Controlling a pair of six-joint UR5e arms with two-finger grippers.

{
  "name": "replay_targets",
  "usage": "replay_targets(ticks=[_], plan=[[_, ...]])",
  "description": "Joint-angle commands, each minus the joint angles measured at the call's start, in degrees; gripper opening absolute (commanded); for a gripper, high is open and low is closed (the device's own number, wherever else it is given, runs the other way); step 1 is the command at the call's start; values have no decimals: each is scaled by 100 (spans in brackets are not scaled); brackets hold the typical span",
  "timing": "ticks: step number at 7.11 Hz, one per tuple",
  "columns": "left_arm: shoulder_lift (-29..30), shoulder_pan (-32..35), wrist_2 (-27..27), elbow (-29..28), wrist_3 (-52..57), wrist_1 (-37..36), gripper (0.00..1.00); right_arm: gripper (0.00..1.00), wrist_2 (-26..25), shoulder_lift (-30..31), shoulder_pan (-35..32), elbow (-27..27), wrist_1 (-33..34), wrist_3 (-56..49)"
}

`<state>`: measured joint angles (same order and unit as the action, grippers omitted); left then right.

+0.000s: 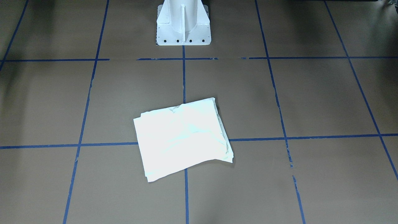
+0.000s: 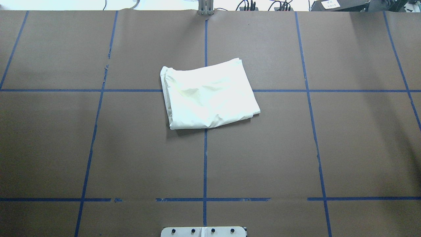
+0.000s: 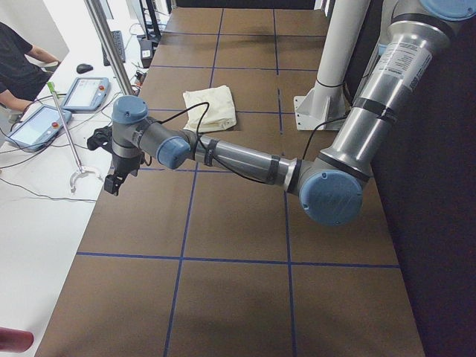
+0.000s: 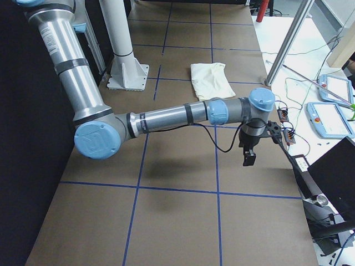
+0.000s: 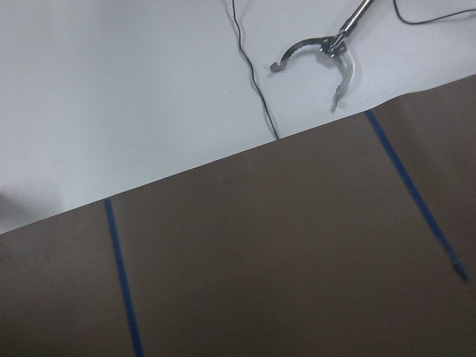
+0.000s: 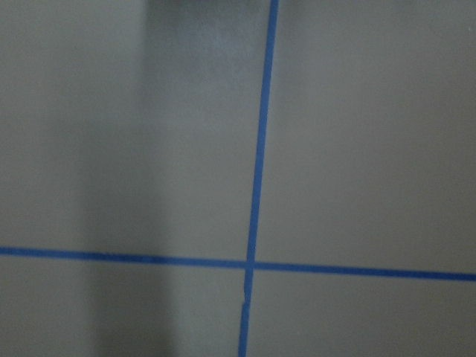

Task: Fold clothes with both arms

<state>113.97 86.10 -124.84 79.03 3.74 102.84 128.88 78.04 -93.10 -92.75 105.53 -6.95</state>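
Overhead exterior is showing the shirt [image 2: 209, 95] lying folded on the bench [image 2: 131, 148]. The left gripper [image 3: 111, 182] and right gripper [image 4: 248, 158] are hovering well apart from it; both are spread open.

We see a brown table [image 2: 361, 148] crossed by blue tape lines [image 2: 205, 158]. At the exterior left view's left edge, a white bench [image 3: 37, 223] carries two tablets [image 3: 84, 94].

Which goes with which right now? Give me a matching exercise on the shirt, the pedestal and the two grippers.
1 shirt
2 pedestal
3 left gripper
4 right gripper

A its camera looks down on a blue tape crossing
B folded flat on the table
C its camera looks down on the table edge and a metal grabber
D white, bolted at the robot's end

Pairs: 1-B, 2-D, 3-C, 4-A
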Motion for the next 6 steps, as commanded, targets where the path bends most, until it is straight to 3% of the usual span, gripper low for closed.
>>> replay_targets(ticks=[1,2,3,5,6], plan=[[-164,440,-110,181,715,-1147,100,100,154,1024,-393,-1074,653,-387],[-713,486,-659,418,707,-1039,100,100,347,1082,-393,-1139,522,-255],[-1127,460,-899,351,577,-290,100,100,366,1213,-393,-1209,512,-149],[-1937,451,-841,280,541,838,100,100,506,1450,-393,-1236,442,-139],[-2027,469,-753,340,540,617,100,100,707,1469,-393,-1210,442,-139]])
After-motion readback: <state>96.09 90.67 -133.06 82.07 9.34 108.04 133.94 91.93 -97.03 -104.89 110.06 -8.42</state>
